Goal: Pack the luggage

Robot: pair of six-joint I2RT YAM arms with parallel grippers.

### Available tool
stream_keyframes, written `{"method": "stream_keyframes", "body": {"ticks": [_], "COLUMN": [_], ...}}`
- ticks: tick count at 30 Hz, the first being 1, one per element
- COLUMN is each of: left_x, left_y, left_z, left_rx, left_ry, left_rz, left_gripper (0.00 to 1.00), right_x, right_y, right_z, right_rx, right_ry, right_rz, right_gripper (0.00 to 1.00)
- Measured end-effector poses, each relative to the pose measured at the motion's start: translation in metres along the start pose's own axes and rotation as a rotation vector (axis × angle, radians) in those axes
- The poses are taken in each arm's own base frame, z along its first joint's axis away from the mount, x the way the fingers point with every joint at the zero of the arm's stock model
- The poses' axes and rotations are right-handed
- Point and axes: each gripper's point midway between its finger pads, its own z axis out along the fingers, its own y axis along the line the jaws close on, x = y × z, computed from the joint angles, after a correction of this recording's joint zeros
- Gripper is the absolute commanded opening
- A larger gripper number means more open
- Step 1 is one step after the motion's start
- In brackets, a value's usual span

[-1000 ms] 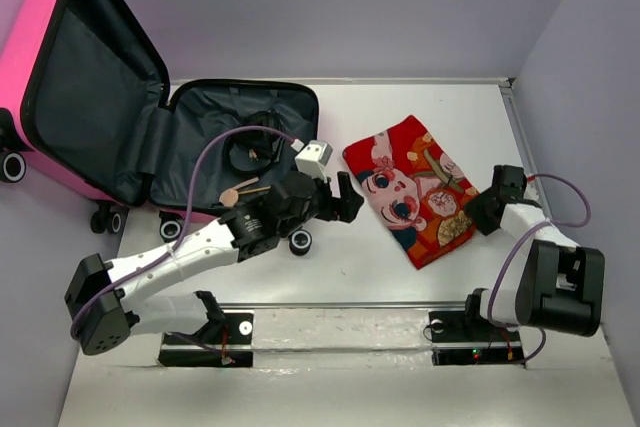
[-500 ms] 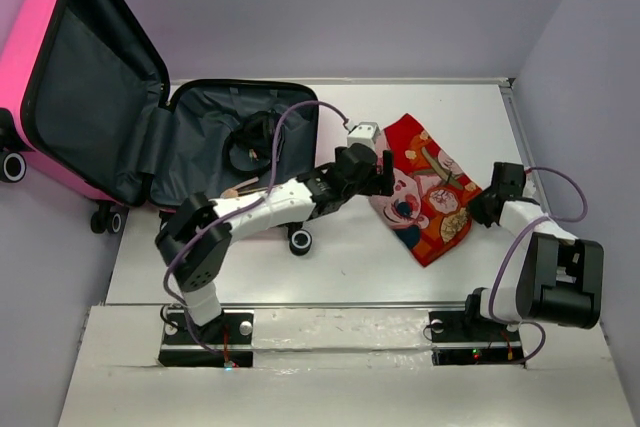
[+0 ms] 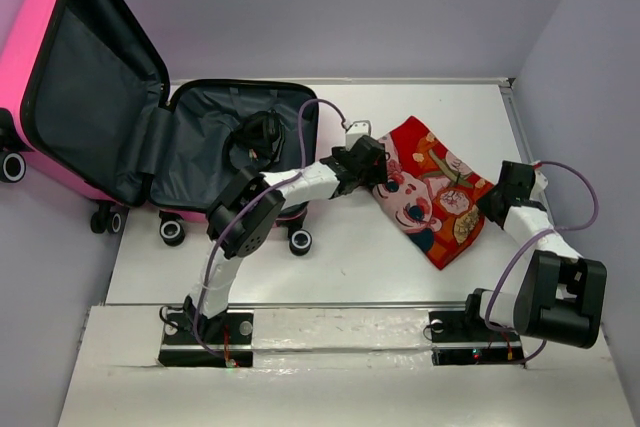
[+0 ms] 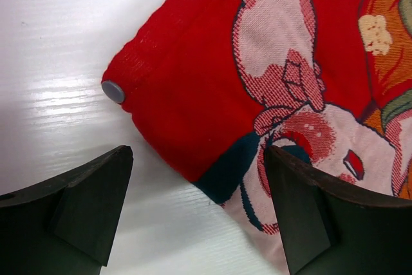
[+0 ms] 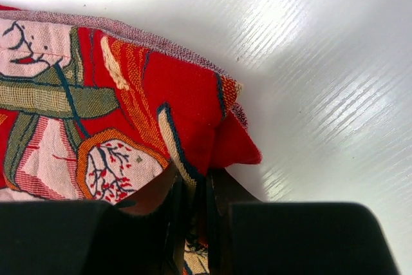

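Clamped narrow with right gripper (image 5: pixel 193 204) on the 3 o'clock edge of the red patterned woven cloth (image 3: pixel 440 197). Hovering wide and empty with left gripper (image 4: pixel 196 159), astride the cloth's 9 o'clock corner. Likely step: second pinch, then a two-handed lift. Lower left until both fingertips bracket the fold. Close on fabric, clear of the small grey round stud (image 4: pixel 113 91). Raise both ends level — no sag across the white table (image 3: pixel 400 267). Then carry toward 10 o'clock, into the small hot-pink hard-shell suitcase (image 3: pixel 35 47) — open, dark grey lining exposed.
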Motion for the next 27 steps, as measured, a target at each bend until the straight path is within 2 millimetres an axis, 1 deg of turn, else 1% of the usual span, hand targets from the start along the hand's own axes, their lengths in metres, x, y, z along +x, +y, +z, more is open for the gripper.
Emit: {"method": "stream_keyframes", "body": {"ticks": [2, 5, 8, 10, 11, 12, 13, 14, 15, 16, 17, 20, 23, 24, 25, 26, 27], "left_x": [0.005, 0.007, 0.008, -0.001, -0.003, -0.006, -0.009, -0.014, -0.015, -0.016, -0.016, -0.016, -0.02, -0.022, -0.024, -0.029, -0.038], "left_y": [0.004, 0.009, 0.013, 0.011, 0.011, 0.01, 0.009, 0.007, 0.006, 0.007, 0.008, 0.004, -0.003, -0.004, -0.006, -0.01, -0.015], "left_z": [0.004, 0.009, 0.02, 0.032, 0.035, 0.04, 0.044, 0.049, 0.051, 0.055, 0.057, 0.06, 0.058, 0.055, 0.051, 0.046, 0.038], "left_rx": [-0.018, -0.038, -0.05, -0.047, -0.044, -0.043, -0.04, -0.032, -0.029, -0.026, -0.021, 0.004, 0.038, 0.047, 0.058, 0.071, 0.087], "left_ry": [0.009, 0.009, 0.011, -0.012, -0.017, -0.025, -0.03, -0.044, -0.05, -0.056, -0.057, -0.057, -0.061, -0.061, -0.06, -0.063, -0.066], "left_rz": [-0.009, -0.031, -0.055, -0.079, -0.085, -0.093, -0.099, -0.113, -0.119, -0.128, -0.131, -0.146, -0.143, -0.137, -0.13, -0.121, -0.108], "left_gripper": [0.95, 0.94, 0.91, 0.85, 0.85, 0.75, 0.68, 0.57, 0.43, 0.22, 0.06, 0.06, 0.06, 0.06, 0.06, 0.06, 0.06], "right_x": [0.0, 0.0, 0.001, 0.002, 0.002, 0.003, 0.004, 0.005, 0.006, 0.008, 0.011, 0.015, 0.013, 0.012, 0.007, 0.005, 0.002], "right_y": [0.001, 0.003, 0.006, 0.007, 0.008, 0.01, 0.011, 0.012, 0.014, 0.015, 0.016, 0.022, 0.036, 0.04, 0.048, 0.053, 0.062], "right_z": [-0.001, -0.001, -0.001, -0.002, -0.002, -0.002, -0.002, -0.003, -0.003, -0.003, -0.004, -0.008, -0.021, -0.024, -0.033, -0.039, -0.049], "right_rx": [-0.006, -0.018, -0.037, -0.048, -0.053, -0.062, -0.07, -0.08, -0.088, -0.101, -0.112, -0.156, -0.242, -0.26, -0.31, -0.339, -0.381], "right_ry": [0.0, 0.003, 0.011, 0.016, 0.02, 0.025, 0.028, 0.032, 0.035, 0.042, 0.049, 0.067, 0.069, 0.067, 0.055, 0.05, 0.04], "right_rz": [-0.007, -0.011, -0.013, -0.013, -0.012, -0.012, -0.012, -0.011, -0.011, -0.011, -0.011, -0.01, -0.006, -0.004, 0.001, 0.003, 0.005], "right_gripper": [0.07, 0.07, 0.07, 0.07, 0.07, 0.07, 0.07, 0.07, 0.07, 0.07, 0.07, 0.07, 0.07, 0.07, 0.07, 0.07, 0.07]}}
